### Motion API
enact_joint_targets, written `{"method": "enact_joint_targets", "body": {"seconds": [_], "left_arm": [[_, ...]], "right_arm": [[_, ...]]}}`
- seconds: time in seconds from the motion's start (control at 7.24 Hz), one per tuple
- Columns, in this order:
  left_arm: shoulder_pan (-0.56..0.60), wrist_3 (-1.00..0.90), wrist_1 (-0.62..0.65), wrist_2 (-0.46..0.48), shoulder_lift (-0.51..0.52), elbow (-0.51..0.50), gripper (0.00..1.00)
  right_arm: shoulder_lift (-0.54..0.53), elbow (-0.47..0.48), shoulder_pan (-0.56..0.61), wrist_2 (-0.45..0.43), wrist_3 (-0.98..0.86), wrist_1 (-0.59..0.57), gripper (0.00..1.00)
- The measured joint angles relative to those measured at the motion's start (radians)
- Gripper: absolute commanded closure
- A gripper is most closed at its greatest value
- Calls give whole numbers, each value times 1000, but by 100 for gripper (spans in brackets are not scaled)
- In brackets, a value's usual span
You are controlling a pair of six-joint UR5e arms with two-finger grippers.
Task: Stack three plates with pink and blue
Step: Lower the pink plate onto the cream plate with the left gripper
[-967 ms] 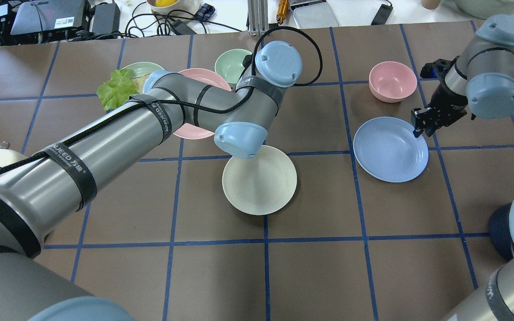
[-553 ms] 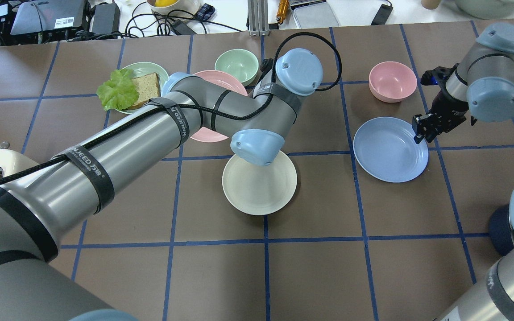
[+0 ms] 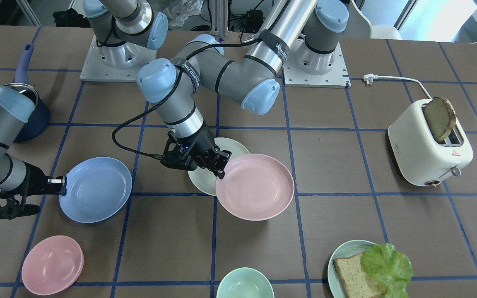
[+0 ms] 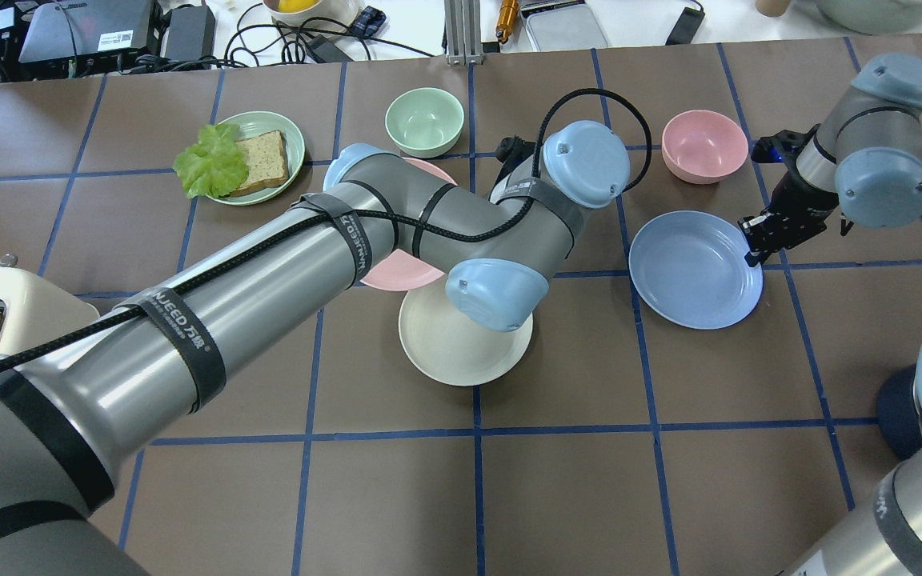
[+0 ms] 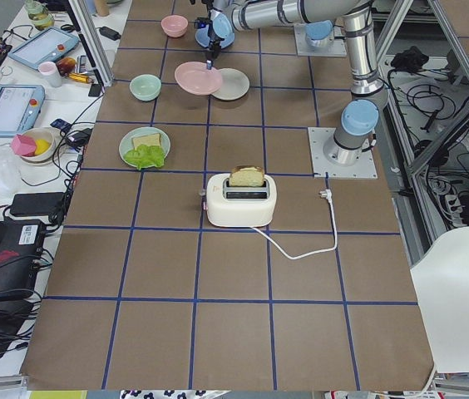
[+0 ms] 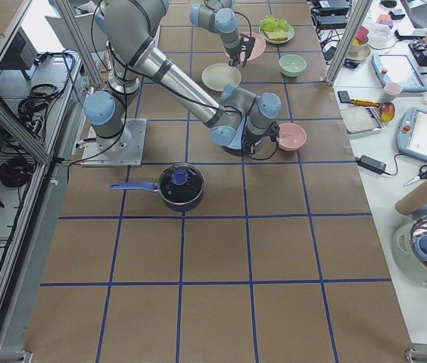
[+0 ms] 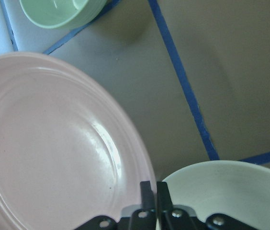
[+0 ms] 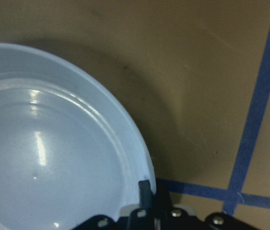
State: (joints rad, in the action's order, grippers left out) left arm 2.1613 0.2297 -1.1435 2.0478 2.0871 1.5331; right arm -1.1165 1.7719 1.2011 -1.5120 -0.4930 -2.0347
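My left gripper (image 3: 221, 167) is shut on the rim of the pink plate (image 3: 257, 188) and holds it above the table, its edge overlapping the cream plate (image 3: 235, 147). The left wrist view shows the fingers (image 7: 147, 191) pinching the pink plate (image 7: 53, 153) next to the cream plate (image 7: 221, 191). In the overhead view the arm hides most of the pink plate (image 4: 401, 274). My right gripper (image 4: 751, 248) is shut on the rim of the blue plate (image 4: 689, 268), at its right edge. The right wrist view shows the blue plate (image 8: 53, 153) casting a shadow on the table.
A pink bowl (image 4: 704, 146) stands behind the blue plate. A green bowl (image 4: 424, 120) and a green plate (image 4: 294, 136) with bread and lettuce are at the far left. A toaster (image 3: 429, 149) with a slice of bread and a blue pot (image 6: 181, 187) stand near the robot's side.
My left arm has carried the pink plate to the right and toward the robot, over the cream plate's edge. My right gripper has shifted the blue plate slightly left.
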Motion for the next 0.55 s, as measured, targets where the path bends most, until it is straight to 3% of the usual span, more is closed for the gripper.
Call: {"method": "enact_joint_targets", "body": {"seconds": [0.28,0.55], "left_arm": [[33,84,-81,-18,0,-5,100],[47,157,-93,-99,5,-7,100]], "right_arm": [[-8,-15,0,1,4,25,100],[-13,-94,1,0,2,139,100]]}}
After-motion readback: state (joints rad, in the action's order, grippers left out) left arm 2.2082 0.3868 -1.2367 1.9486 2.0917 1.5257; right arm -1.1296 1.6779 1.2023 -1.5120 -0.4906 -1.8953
